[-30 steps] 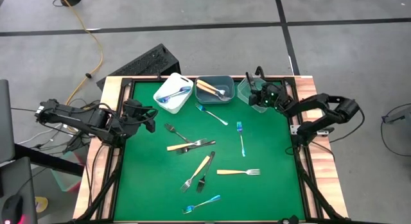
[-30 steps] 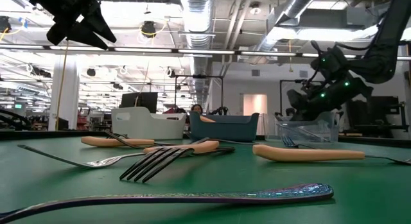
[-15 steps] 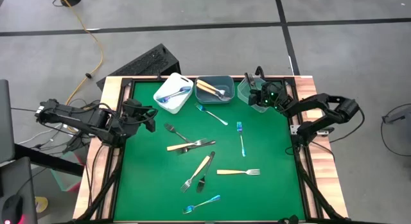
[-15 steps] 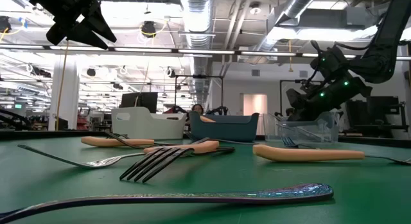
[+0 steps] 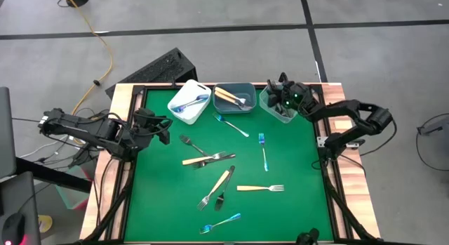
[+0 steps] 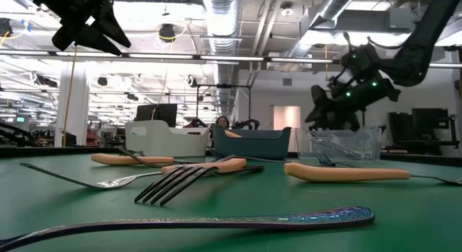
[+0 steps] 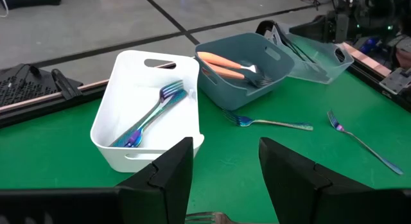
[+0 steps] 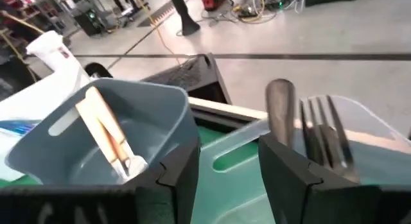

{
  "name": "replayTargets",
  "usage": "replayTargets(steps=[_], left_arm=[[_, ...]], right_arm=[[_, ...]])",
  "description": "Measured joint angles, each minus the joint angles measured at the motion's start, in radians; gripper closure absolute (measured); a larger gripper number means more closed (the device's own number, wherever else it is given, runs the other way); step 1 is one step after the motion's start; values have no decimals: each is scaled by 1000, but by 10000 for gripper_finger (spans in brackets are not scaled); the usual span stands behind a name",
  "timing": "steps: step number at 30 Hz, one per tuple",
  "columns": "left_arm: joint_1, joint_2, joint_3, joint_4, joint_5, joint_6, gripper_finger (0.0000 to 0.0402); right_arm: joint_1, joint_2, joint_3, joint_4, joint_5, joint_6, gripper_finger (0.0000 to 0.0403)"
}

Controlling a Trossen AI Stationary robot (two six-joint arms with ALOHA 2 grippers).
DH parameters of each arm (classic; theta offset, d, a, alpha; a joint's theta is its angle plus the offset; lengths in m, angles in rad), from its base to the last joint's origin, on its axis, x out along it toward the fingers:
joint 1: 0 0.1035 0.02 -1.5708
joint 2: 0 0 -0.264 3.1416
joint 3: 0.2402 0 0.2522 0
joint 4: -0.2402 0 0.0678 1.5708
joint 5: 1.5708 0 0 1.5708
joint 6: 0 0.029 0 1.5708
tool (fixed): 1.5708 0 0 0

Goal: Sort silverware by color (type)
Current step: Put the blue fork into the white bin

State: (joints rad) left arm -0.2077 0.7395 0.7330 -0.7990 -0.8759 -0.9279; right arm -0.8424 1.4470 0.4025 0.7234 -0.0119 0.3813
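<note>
Nearest the front edge of the green counter (image 5: 295, 168) lay a slim fork with an iridescent blue handle (image 5: 220, 222), and beyond it a loose cluster waited unsorted: a fork with a yellow-orange handle (image 5: 260, 188), another orange-handled one lying aslant (image 5: 216, 187), a dark utensil (image 5: 223, 188) beside it, and a crossed pair of orange and dark forks (image 5: 208, 159) nearer the middle. Two more blue-handled forks (image 5: 263, 151) (image 5: 231, 125) lay farther back, just short of the bins.

At the left edge the left end effector (image 5: 161, 128) hung clear of everything, its fingers spread and empty (a waiting pose, by my reading).

Along the far edge stood the three bins, each apparently given one handle colour: the white rectangular plastic bin (image 5: 179, 113) held blue-handled forks, the grey-blue bin (image 5: 247, 90) held orange-handled ones, and the clear plastic bin (image 5: 269, 101) held dark forks (image 8: 324, 137) leaning against its wall. Over that clear bin hovered the right end effector (image 5: 285, 97), fingers parted and pinching nothing, which suggested a dark piece had been dropped there, so the sorting looked under halfway done.
</note>
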Motion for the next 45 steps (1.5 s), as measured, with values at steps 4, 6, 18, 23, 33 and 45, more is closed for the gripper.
replayTargets(steps=[4,6,18,23,33,45], left_arm=[[0,0,0,0,0,0,239],[0,0,0,0,0,0,239],[0,0,0,0,-28,26,239],[0,0,0,0,-37,26,239],[0,0,0,0,-51,-1,239],[0,0,0,0,-52,-23,239]], right_arm=[[32,-5,53,-133,-10,-24,236],[54,-5,77,-231,-8,-59,243],[94,-3,144,-430,93,-128,360],[93,-3,165,-431,93,-145,395],[83,41,196,-433,88,-147,398],[92,220,351,-504,33,-95,396]])
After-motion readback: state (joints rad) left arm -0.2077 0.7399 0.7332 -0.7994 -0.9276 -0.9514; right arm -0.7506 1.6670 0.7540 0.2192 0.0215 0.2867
